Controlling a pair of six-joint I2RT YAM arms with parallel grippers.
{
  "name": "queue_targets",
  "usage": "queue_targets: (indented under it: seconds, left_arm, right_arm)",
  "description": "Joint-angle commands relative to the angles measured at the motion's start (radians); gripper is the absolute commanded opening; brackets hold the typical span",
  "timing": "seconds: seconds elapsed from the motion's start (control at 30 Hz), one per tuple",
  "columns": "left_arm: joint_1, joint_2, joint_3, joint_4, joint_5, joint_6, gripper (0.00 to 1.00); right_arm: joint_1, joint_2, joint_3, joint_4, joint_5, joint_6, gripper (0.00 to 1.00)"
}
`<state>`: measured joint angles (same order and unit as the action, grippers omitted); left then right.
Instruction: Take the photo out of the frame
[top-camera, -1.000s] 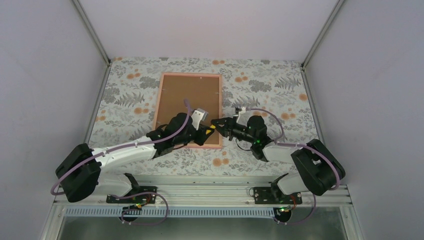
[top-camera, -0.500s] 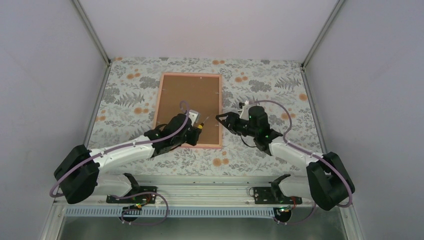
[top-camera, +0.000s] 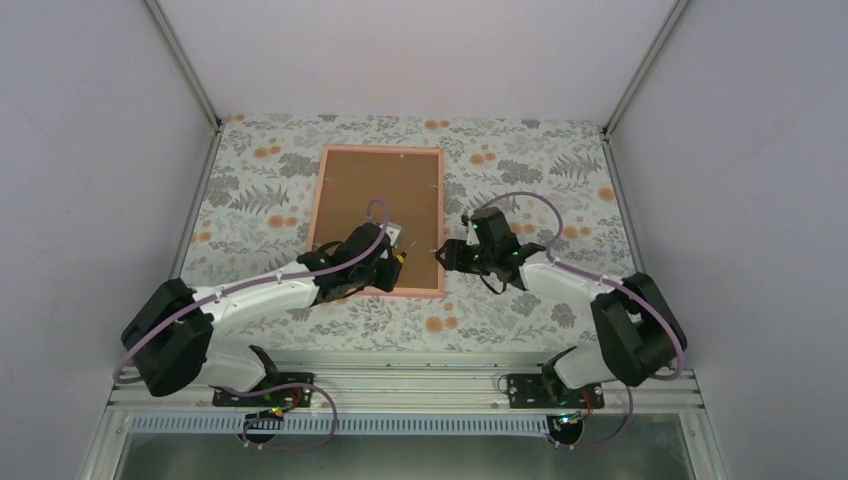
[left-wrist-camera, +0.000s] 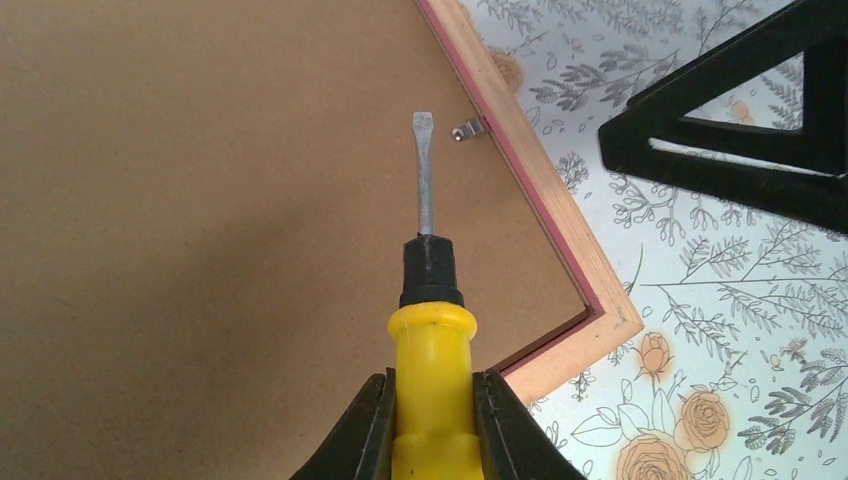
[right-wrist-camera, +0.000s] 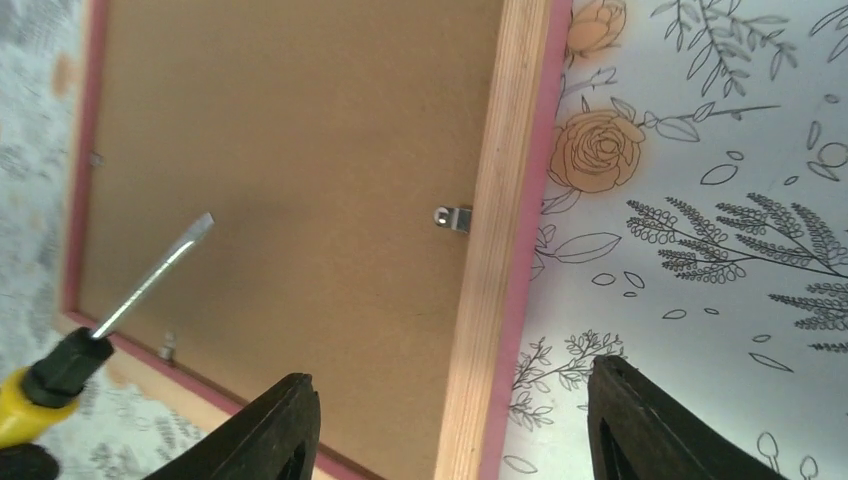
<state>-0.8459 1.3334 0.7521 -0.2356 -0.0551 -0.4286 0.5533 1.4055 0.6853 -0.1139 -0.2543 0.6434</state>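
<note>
The frame (top-camera: 375, 150) lies face down on the floral cloth, its brown backing board (top-camera: 380, 195) facing up. The photo is hidden under that board. My left gripper (left-wrist-camera: 432, 385) is shut on the yellow handle of a flat-blade screwdriver (left-wrist-camera: 425, 180), whose tip hangs over the board near a metal clip (left-wrist-camera: 468, 128) on the right rail. My right gripper (right-wrist-camera: 450, 400) is open and holds nothing. Its fingers (right-wrist-camera: 270, 430) straddle the frame's right rail (right-wrist-camera: 505, 200), close to the same clip (right-wrist-camera: 453, 217). From above, both grippers sit at the frame's near right corner (top-camera: 438, 290).
More small clips (right-wrist-camera: 168, 347) sit along the frame's other rails. The floral cloth (top-camera: 520, 170) covers the table, with white walls on three sides. The two arms lie close together over the frame's near end.
My right gripper was shut beside the screwdriver at the left gripper. It has opened and moved over the frame's right rail. The left gripper, still holding the screwdriver, has shifted slightly over the board.
</note>
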Motion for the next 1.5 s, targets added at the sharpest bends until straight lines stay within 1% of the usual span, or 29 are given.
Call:
queue_targets:
  seconds: [0.0, 0.27, 0.43, 0.6, 0.67, 0.83, 0.97, 1.1, 1.23, 1.37, 1.43, 1.47]
  left_arm:
    - [0.013, 0.049, 0.043, -0.024, 0.047, -0.012, 0.02]
    - [0.033, 0.074, 0.035, 0.0, 0.096, -0.023, 0.02]
    - [0.048, 0.093, 0.034, 0.0, 0.12, -0.032, 0.02]
    - [0.053, 0.097, 0.024, 0.005, 0.133, -0.035, 0.02]
    - [0.054, 0.097, 0.02, 0.007, 0.137, -0.037, 0.02]
    - [0.056, 0.095, 0.012, 0.015, 0.159, -0.041, 0.02]
    - [0.056, 0.084, 0.002, 0.019, 0.172, -0.043, 0.02]
    - [0.056, 0.074, -0.014, 0.034, 0.195, -0.044, 0.02]
    - [0.056, 0.081, -0.025, 0.06, 0.228, -0.045, 0.02]
    - [0.056, 0.106, -0.028, 0.088, 0.262, -0.056, 0.02]
    - [0.056, 0.116, -0.027, 0.102, 0.268, -0.061, 0.02]
    - [0.056, 0.123, -0.024, 0.107, 0.268, -0.065, 0.02]
  right_arm:
    - [0.027, 0.079, 0.058, -0.032, 0.071, -0.089, 0.58]
    - [0.051, 0.184, 0.097, -0.008, 0.099, -0.108, 0.56]
    - [0.065, 0.226, 0.112, -0.005, 0.107, -0.122, 0.51]
    - [0.081, 0.251, 0.129, -0.016, 0.135, -0.129, 0.42]
    - [0.087, 0.29, 0.133, -0.02, 0.148, -0.132, 0.4]
    - [0.089, 0.322, 0.142, -0.03, 0.166, -0.151, 0.26]
    - [0.092, 0.321, 0.141, -0.043, 0.167, -0.179, 0.16]
    - [0.095, 0.293, 0.123, -0.032, 0.142, -0.214, 0.09]
    - [0.097, 0.269, 0.112, -0.019, 0.123, -0.246, 0.07]
    - [0.1, 0.266, 0.106, -0.007, 0.1, -0.258, 0.09]
    - [0.102, 0.266, 0.101, 0.004, 0.086, -0.257, 0.12]
    - [0.104, 0.266, 0.1, 0.003, 0.086, -0.255, 0.16]
